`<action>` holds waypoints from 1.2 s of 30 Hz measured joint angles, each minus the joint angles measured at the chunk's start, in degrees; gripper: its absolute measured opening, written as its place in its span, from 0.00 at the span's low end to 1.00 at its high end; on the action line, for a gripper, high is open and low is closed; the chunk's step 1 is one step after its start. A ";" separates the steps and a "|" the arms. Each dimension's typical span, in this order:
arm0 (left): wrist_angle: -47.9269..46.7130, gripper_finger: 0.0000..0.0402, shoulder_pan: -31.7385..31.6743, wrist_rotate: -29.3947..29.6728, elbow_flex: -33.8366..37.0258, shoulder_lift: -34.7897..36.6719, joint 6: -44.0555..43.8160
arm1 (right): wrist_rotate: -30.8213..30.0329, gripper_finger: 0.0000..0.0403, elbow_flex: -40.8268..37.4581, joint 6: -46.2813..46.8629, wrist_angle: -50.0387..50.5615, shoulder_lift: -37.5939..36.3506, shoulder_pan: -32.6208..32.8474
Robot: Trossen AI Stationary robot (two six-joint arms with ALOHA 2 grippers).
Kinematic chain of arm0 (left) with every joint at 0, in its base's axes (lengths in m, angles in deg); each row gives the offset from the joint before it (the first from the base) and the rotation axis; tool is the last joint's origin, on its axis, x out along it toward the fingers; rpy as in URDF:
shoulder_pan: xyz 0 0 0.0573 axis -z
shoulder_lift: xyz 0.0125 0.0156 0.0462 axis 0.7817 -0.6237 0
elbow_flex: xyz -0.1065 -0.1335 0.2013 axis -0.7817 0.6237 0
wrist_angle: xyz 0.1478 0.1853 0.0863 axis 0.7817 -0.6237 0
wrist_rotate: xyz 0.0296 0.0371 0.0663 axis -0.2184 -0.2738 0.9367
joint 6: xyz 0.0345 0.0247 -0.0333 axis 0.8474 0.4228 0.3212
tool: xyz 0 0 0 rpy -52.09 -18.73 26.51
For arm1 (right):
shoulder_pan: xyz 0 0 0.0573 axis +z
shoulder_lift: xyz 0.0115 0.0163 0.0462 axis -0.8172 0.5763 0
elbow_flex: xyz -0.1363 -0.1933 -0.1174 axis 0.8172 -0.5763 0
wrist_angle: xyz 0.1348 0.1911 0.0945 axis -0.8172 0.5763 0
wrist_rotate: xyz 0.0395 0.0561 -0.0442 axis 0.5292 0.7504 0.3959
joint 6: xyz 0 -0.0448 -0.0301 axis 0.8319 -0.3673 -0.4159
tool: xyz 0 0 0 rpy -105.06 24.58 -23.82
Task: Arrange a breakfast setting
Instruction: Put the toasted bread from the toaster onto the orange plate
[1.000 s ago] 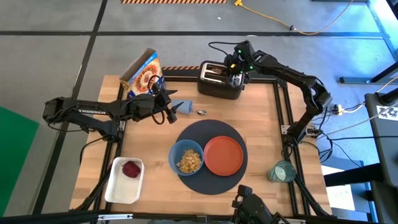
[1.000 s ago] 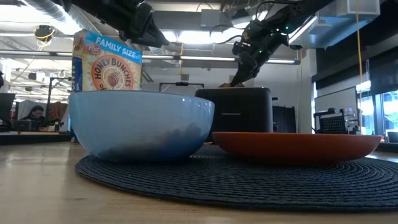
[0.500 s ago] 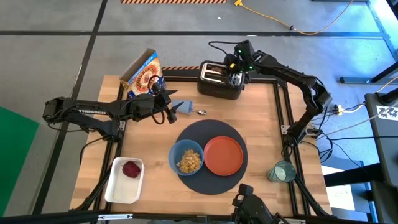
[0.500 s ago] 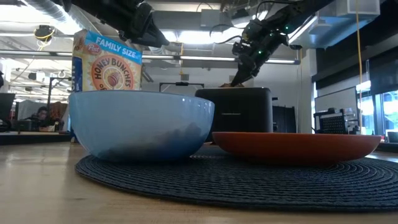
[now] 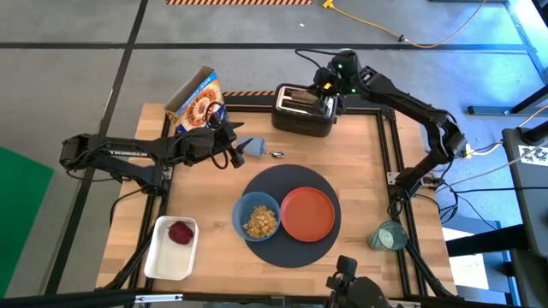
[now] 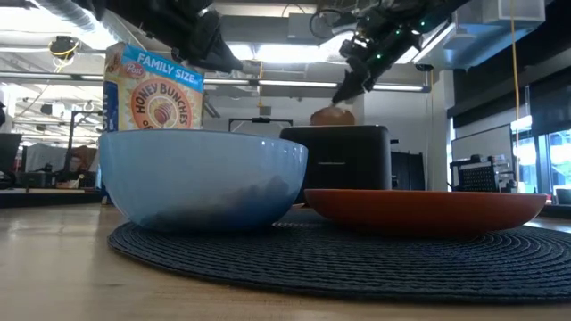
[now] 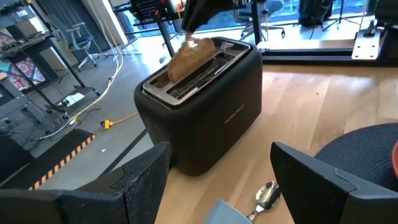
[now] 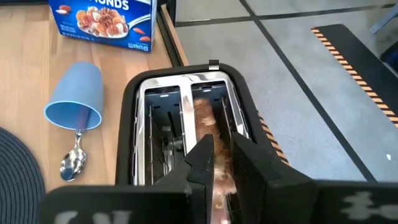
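We see a brown toast slice (image 7: 186, 56) in a black toaster (image 5: 302, 111), an orange plate (image 5: 308, 214) and blue bowl (image 5: 257, 217) on a dark woven placemat (image 5: 291, 184), a red fruit (image 5: 180, 233) in a white tray (image 5: 157, 257), a teal glass (image 5: 387, 236), and a pale wood surface (image 5: 360, 154).

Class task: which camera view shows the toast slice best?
The left wrist view: the toast slice rises partly out of the toaster. The right wrist view has the right claw covering it; low shows its top; high barely shows it.
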 joint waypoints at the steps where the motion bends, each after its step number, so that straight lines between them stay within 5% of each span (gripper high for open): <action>1: 0.15 0.68 -0.11 0.02 0.00 -0.39 -0.02 | 0.00 0.11 0.00 0.15 0.04 -0.34 0.00; 20: 2.42 0.68 -0.46 0.02 0.00 -3.26 0.04 | -3.19 0.12 0.00 0.11 3.96 -1.41 -0.11; 36: 2.26 0.68 -0.46 -0.99 0.00 -3.26 0.08 | -7.59 0.29 0.00 -2.77 3.85 3.77 -0.20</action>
